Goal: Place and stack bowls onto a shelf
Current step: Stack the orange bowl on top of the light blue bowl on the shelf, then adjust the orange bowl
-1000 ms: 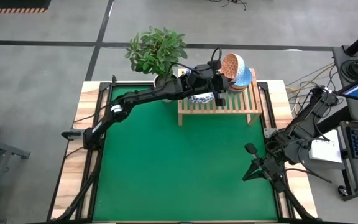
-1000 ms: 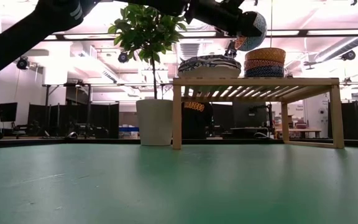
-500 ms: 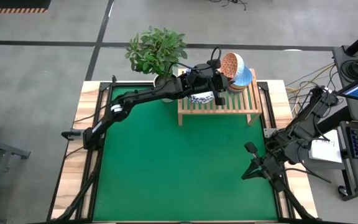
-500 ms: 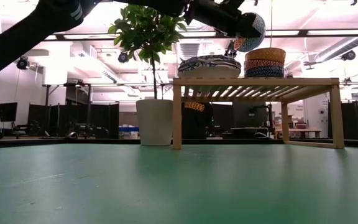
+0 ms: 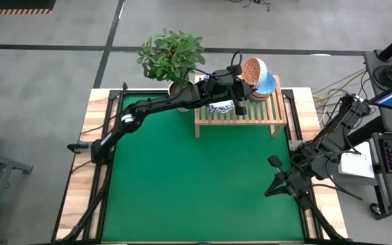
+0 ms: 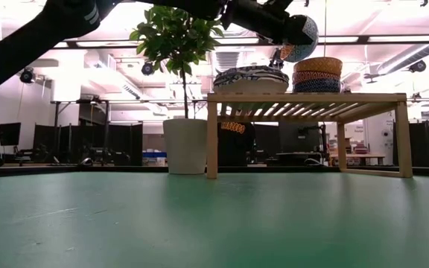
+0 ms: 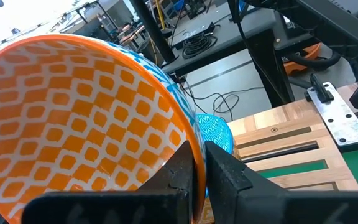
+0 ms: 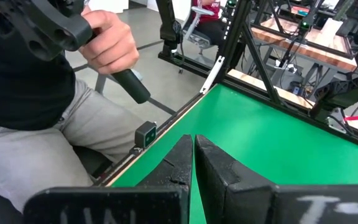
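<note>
My left gripper (image 5: 245, 83) reaches over the pale wood shelf (image 5: 272, 117) and is shut on a small bowl (image 5: 256, 72), orange-patterned inside and light blue outside. In the low view that bowl (image 6: 304, 33) hangs tilted above a stack of small bowls (image 6: 317, 74) standing on the shelf top (image 6: 307, 97). Beside the small stack, a stack of wide white bowls with blue rims (image 6: 250, 77) also rests on the slats. My right gripper (image 8: 194, 163) is shut on nothing, high over the table's near right corner (image 5: 278, 181). My left gripper (image 7: 199, 171) pinches the bowl's rim (image 7: 194, 144), one finger (image 7: 180, 167) inside the orange-patterned hollow and the other (image 7: 229, 174) outside on the blue wall. The bowl is lifted clear and tipped on its side, its opening turned up and toward the table's left.
A leafy plant in a white pot (image 5: 171, 54) stands just left of the shelf at the far edge. Bare green mat (image 5: 196, 184) lies in front of the shelf. In the right wrist view a person's hand (image 8: 107, 43) holds a dark handle beyond the table edge.
</note>
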Controlling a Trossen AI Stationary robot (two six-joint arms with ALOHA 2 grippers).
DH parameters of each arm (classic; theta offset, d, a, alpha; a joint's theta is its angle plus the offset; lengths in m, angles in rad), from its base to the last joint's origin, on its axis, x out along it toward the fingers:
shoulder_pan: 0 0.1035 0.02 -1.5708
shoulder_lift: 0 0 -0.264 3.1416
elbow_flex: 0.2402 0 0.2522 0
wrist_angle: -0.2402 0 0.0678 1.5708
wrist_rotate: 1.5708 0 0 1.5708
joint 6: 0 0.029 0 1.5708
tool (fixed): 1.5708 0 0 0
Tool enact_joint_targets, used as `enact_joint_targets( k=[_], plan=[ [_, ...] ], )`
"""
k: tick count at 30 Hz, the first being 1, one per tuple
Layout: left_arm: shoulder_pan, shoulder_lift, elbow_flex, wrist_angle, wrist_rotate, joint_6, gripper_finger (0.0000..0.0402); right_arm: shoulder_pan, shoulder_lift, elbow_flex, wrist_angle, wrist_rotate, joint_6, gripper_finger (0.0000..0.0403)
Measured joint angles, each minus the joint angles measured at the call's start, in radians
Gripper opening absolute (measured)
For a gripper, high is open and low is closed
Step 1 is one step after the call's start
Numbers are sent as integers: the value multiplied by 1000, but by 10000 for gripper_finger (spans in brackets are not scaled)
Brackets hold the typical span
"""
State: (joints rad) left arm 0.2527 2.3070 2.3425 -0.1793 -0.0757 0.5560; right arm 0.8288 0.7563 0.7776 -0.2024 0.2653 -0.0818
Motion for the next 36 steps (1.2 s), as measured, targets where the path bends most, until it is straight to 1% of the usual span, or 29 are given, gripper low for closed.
enact_joint_targets(
  k=[3,11,16,34,36],
  plan=[
    [0,0,0,0,0,0,20,0,0,0,0,0,0,9],
    [0,0,0,0,0,0,63,0,0,0,0,0,0,9],
    [0,0,0,4,0,0,78,0,0,0,0,0,0,9],
    [0,0,0,17,-3,3,78,0,0,0,-1,0,4,9],
    [-2,-3,0,14,-22,9,78,0,0,0,-1,0,15,9]
  ],
)
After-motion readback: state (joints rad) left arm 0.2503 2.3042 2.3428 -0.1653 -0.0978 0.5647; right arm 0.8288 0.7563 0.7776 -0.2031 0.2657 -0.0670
